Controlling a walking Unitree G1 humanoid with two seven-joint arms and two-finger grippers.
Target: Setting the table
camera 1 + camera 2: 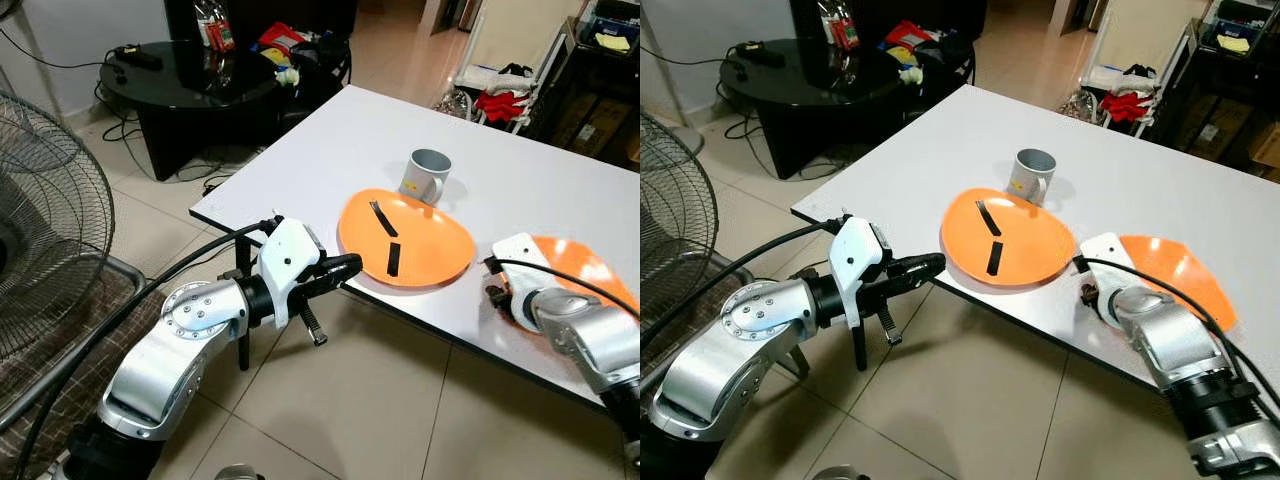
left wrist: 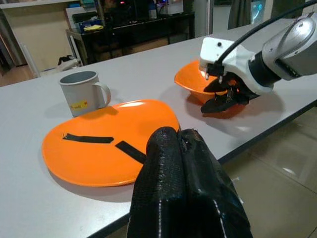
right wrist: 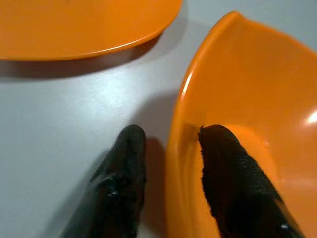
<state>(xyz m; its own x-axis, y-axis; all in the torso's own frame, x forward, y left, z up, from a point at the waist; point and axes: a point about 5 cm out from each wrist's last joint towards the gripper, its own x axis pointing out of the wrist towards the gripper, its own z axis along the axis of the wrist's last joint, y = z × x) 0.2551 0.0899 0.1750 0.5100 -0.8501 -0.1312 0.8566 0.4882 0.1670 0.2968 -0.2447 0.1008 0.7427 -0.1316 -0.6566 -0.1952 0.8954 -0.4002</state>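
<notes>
**Right gripper straddles the bowl rim at the table's near edge**

A white table [image 1: 560,180] carries three things. An orange plate [image 1: 420,245] lies near the near edge, its rim just inside that edge, with two black strips [image 1: 386,238] on it. A grey mug [image 1: 426,176] stands upright just behind the plate, touching or nearly touching its far rim, handle turned to the right. An orange bowl [image 1: 1175,272] sits beside the plate, further along the same near edge, apart from it.

The right gripper [image 3: 171,148] is at the bowl: its fingers [image 3: 124,168] stand apart with the bowl's rim between them, one inside the bowl and one outside on the tabletop. Whether they press the rim I cannot tell. The left wrist view shows the same grip from across the plate.

The left gripper [image 1: 345,268] is held off the table, just before its near edge, pointing at the plate's rim. Its two fingers are pressed together and hold nothing.

Beyond the table's far corner stands a black round table [image 1: 190,80] strewn with clutter. A fan [image 1: 45,220] stands on the tiled floor [image 1: 350,410] at the robot's left.
</notes>
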